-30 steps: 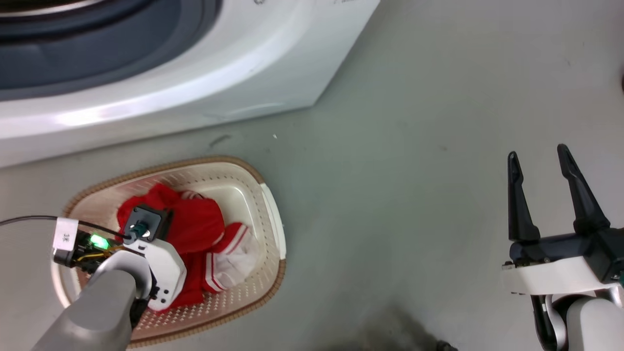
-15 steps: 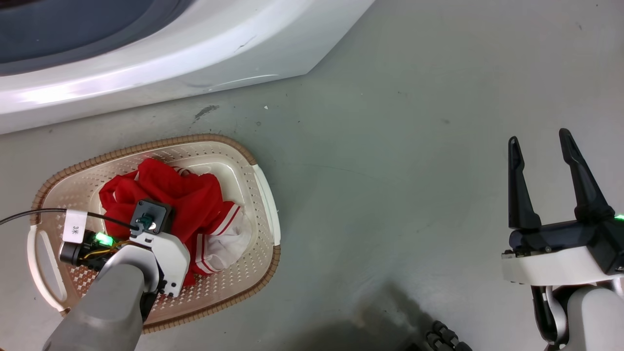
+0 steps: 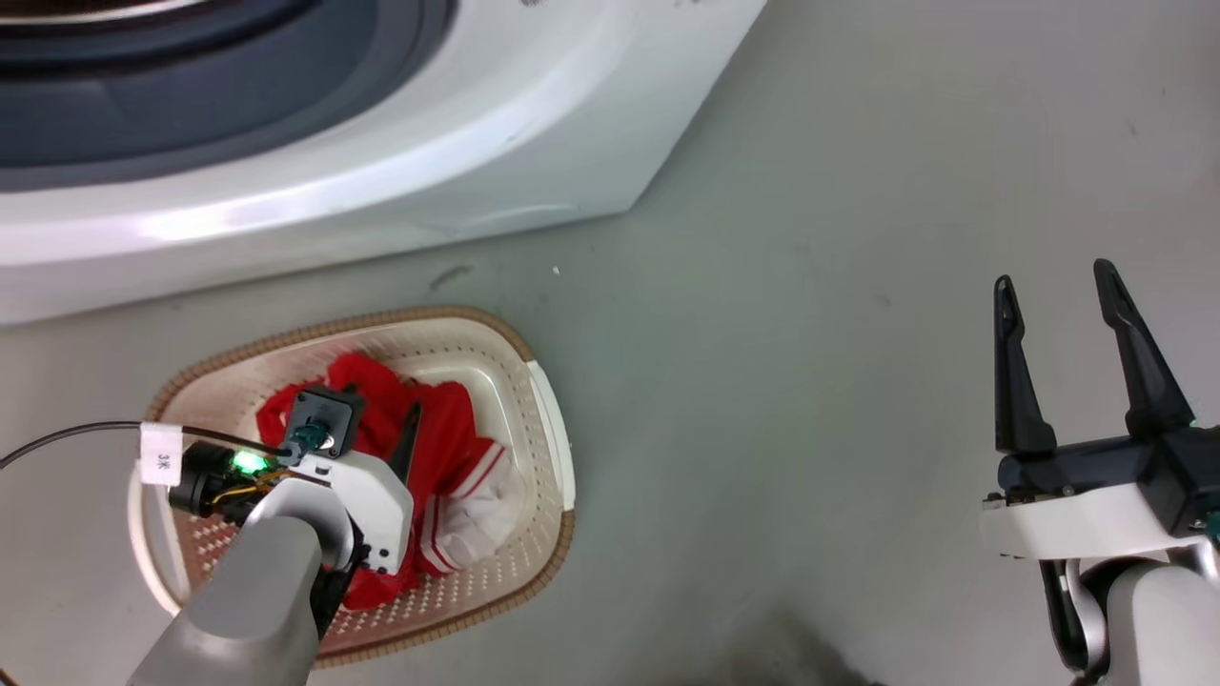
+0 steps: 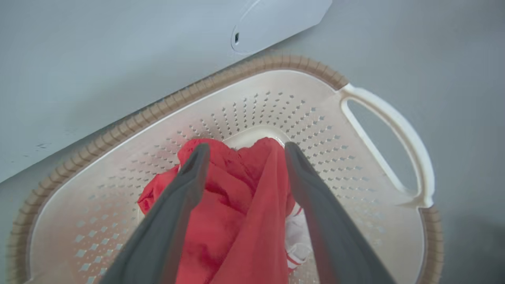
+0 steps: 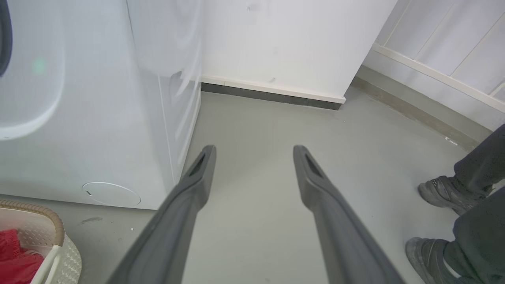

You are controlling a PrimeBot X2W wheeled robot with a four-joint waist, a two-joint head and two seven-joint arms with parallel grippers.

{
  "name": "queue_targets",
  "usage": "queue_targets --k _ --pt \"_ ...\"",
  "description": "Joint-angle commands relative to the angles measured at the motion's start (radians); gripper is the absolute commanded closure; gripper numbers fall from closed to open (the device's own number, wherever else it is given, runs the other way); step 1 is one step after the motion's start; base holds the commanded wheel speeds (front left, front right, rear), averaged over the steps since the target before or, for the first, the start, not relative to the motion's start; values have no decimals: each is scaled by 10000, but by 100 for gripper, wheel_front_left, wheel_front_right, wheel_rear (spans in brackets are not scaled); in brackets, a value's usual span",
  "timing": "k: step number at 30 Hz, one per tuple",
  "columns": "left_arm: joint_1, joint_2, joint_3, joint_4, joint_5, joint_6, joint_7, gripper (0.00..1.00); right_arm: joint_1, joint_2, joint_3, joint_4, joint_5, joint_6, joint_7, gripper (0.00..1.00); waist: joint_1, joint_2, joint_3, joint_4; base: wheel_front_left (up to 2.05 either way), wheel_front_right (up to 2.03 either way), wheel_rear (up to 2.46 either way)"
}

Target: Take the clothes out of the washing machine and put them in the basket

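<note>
Down at lower left of head view, a cream basket (image 3: 429, 314) sits on grey floor (image 3: 810, 381), just below the white washing machine (image 3: 381, 191). Left gripper (image 4: 245, 148) hangs over it, jaws spread wide. Red clothes (image 4: 232, 205) lie in the basket btwn & under its fingers, one fold rising along the finger at frame right in wrist view. Right gripper (image 3: 1051, 276), lower right, jaws wide over bare floor, well apart from basket.

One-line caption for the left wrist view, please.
Open left gripper straddling red clothes in the cream basket, beside the washing machine.
</note>
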Motion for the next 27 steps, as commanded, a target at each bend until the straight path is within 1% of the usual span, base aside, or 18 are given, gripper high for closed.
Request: queue_targets --k 1,7,16,22,27 --pt "299 -33 176 -270 39 -25 -21 0 143 15 -15 58 -111 -14 -23 0 -1 0 -701 244 0 0 0" --pt "1140 -140 967 -1849 612 -79 -22 0 611 13 -179 296 -378 -14 -23 0 -1 0 -2195 831 0 0 0" --pt "2577 -361 2664 -4472 1389 25 -23 0 1255 12 -548 611 -740 -13 -23 0 -1 0 -4178 1694 0 0 0" --pt "3924 -502 3810 -6358 1843 213 -22 0 1782 12 -578 818 -828 -14 -23 0 -1 0 -5326 1993 0 0 0" --pt "5268 -811 4625 -7720 2180 385 -24 0 2278 12 -519 832 -759 -14 -23 0 -1 0 -6037 2085 0 0 0"
